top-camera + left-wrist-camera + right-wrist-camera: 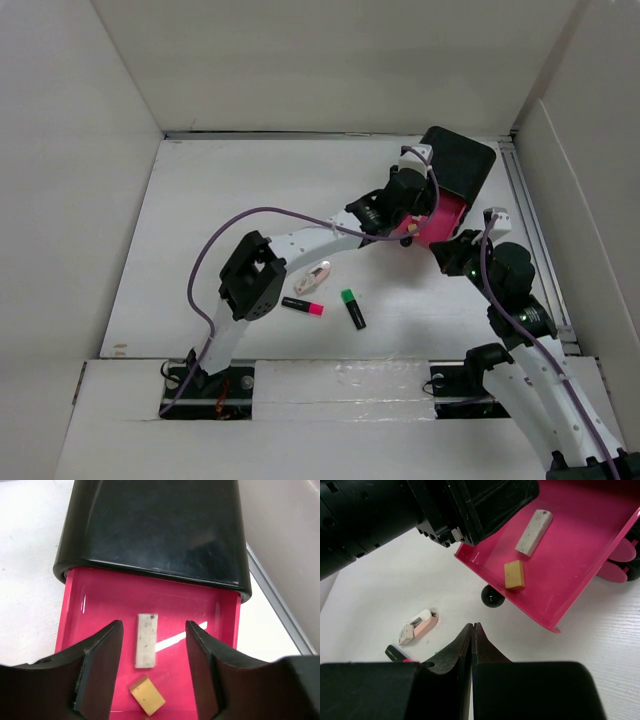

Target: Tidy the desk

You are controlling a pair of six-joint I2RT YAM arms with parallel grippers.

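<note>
Closest in, the right hand (472, 634) fills the bottom of its own wrist view, its two dark fingers pressed flat together with nothing between them, hanging above bare white table (220, 220) just near of the drawer's front edge. That table spreads across the whole floor of the white-walled enclosure, with a metal rail (530, 230) along its right side. At its far right stands a black box (462, 160) with a pink drawer (580, 545) pulled out toward the near left, a round black knob (492, 596) on the drawer's front. In the drawer lie a speckled white eraser (146, 640) and a small tan block (147, 696), close together but apart. The left arm rises from its base, bends at the elbow and stretches far and to the right, so the left hand (153, 630) reaches nearly level above the drawer; its fingers are spread wide and carry nothing, one on each side of the white eraser in its own wrist view, and they are clear of the drawer floor. The right arm bends up from its base, wrist just near of the box. Left of the drawer, on open table, lie a pink-and-white correction tape (315, 277), a pink-capped highlighter (302, 306) and a green-capped highlighter (353, 308), each apart from the others; any printing on them is too small to read.
</note>
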